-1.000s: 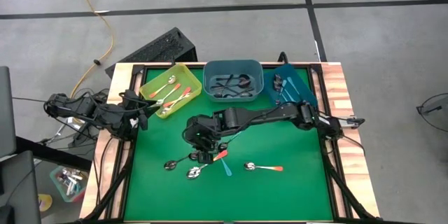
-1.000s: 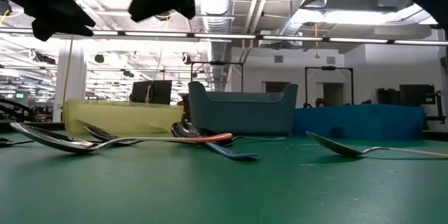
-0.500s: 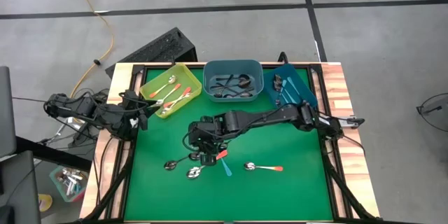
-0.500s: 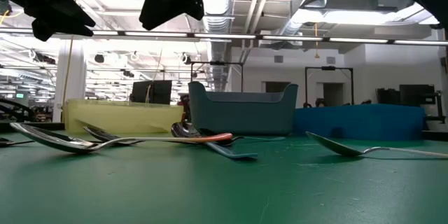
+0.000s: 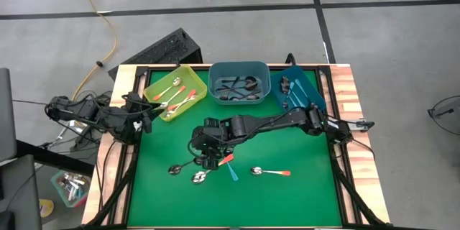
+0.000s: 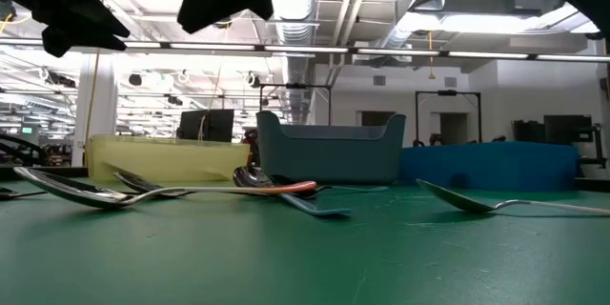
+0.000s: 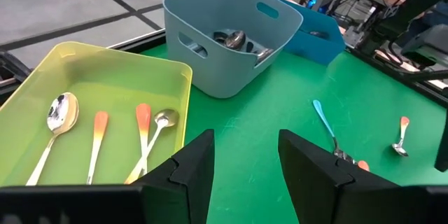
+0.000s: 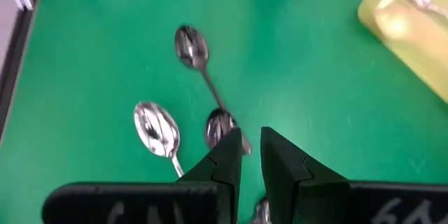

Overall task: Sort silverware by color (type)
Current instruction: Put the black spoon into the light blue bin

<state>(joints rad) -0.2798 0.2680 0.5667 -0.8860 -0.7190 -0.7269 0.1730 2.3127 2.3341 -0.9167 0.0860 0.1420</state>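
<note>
- We count three bins along the far edge of the green mat [image 5: 287,201]: one yellow bin [image 5: 154,85], one grey-blue tub [image 5: 239,67], one blue bin [image 5: 310,86].
- We count four spoons in the yellow bin [image 7: 98,136], all of them with orange handles.
- On the mat in front of the bins we see five loose spoons: two orange-handled [image 5: 272,172], one teal-handled [image 5: 232,171], two plain metal [image 5: 183,167].
- We cannot count the spoons in the tub or the blue bin.
- We count two arms.

The flat green surface [image 5: 287,201] looks matt and finely scuffed, edged at three o'clock by a pale wood-grain strip [image 5: 348,100]. On it lie small spoons with glossy mirror-bright metal bowls [image 8: 157,130], while the translucent yellow plastic tray [image 7: 31,77] and grey-blue plastic tub [image 7: 210,77] look smooth with a dull sheen.
</note>
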